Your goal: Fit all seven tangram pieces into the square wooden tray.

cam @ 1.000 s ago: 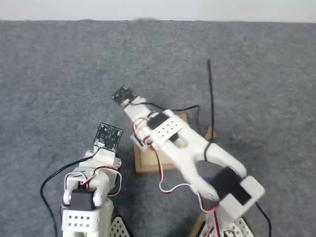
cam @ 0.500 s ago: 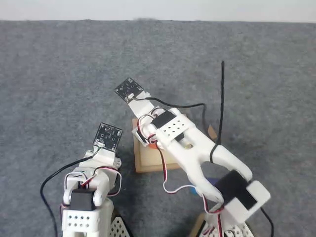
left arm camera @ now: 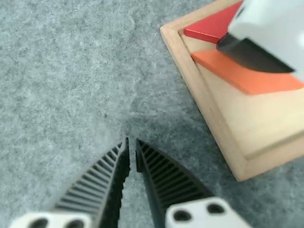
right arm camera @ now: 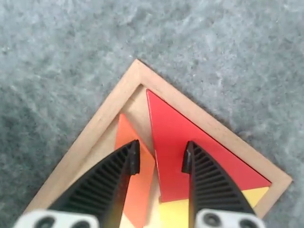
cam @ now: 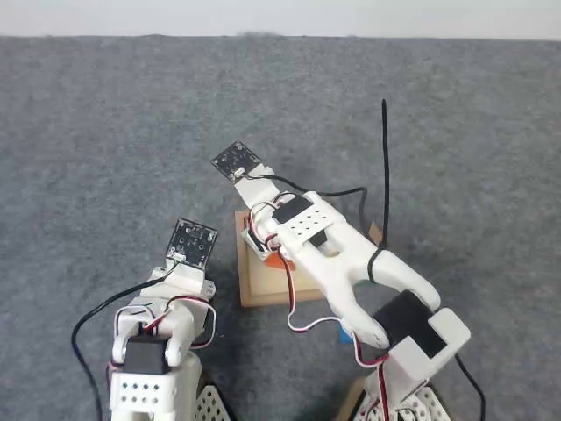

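The right gripper [right arm camera: 160, 157] hangs with its jaws parted and nothing between them, directly above one corner of the square wooden tray [right arm camera: 101, 112]. One ribbed black fingertip sits over the orange piece [right arm camera: 142, 186]. The other sits over the red triangle [right arm camera: 194, 135]. The narrow seam of bare tray floor between the two pieces lies under the gap of the jaws. The red triangle's long side runs along the tray rim ahead of the gripper, its tip reaching into the corner. A yellow piece [right arm camera: 173, 213] lies in the tray back toward the wrist, touching the red triangle's edge.

The left gripper [left arm camera: 132, 145] points down at the grey carpeted tabletop [left arm camera: 61, 71], its two toothed fingers drawn together to a hairline gap and holding nothing. The tray's corner [left arm camera: 199, 95] lies off to one side of this gripper, near but not touching. The red triangle [left arm camera: 211, 27] and the orange piece [left arm camera: 247, 78] show inside that corner, under a white-and-black part of the other arm [left arm camera: 266, 33].

From above, the right arm [cam: 351, 263] stretches over the tray [cam: 250, 294]. The left arm [cam: 162, 333] stands just beside it.
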